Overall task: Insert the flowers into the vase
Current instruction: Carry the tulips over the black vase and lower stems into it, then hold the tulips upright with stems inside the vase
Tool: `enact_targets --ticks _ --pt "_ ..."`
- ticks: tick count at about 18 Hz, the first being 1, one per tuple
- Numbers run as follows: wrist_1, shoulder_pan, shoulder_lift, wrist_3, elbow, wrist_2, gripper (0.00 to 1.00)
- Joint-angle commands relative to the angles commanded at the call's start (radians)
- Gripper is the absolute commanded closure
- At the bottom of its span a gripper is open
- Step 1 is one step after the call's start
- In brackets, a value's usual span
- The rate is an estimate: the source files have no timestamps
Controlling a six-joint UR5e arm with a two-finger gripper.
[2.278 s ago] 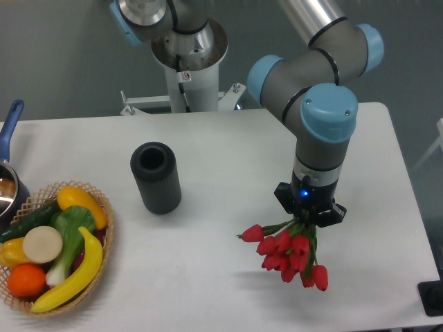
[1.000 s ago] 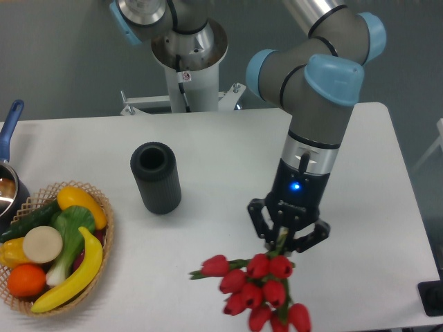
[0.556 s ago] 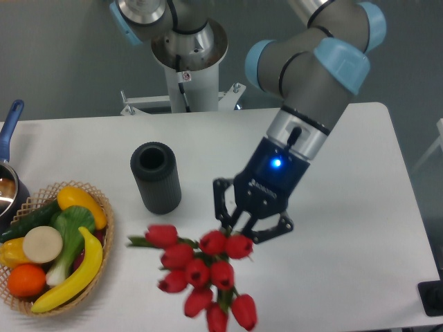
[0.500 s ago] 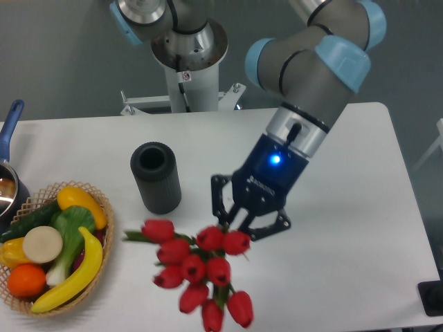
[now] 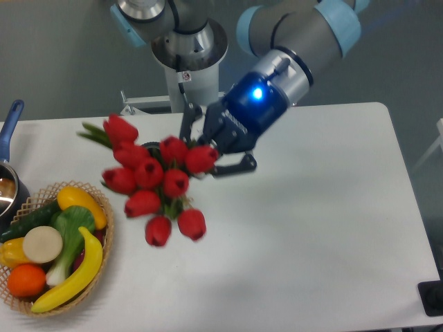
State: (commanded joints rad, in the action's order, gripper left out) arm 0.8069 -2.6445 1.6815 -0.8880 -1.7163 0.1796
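The hand (image 5: 208, 149) is raised over the middle of the bench (image 5: 325, 228), nearer its far edge, its dark fingers pinching the stems of the flowers (image 5: 156, 181). The red buds fan out toward the bench's left side, tilted and held in the air, with green leaves poking out at the upper left. The vase is almost wholly hidden behind the bunch, and near the front left corner sits a wicker basket (image 5: 104, 238) of fruit and vegetables.
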Motion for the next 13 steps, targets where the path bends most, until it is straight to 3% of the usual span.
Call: enact_targets --ticks 7,13 --pt "-0.002 -0.046 -0.149 -0.008 -0.14 -0.042 1.0" --pt "-0.002 -0.057 -0.186 -0.041 -0.206 -0.042 1.0"
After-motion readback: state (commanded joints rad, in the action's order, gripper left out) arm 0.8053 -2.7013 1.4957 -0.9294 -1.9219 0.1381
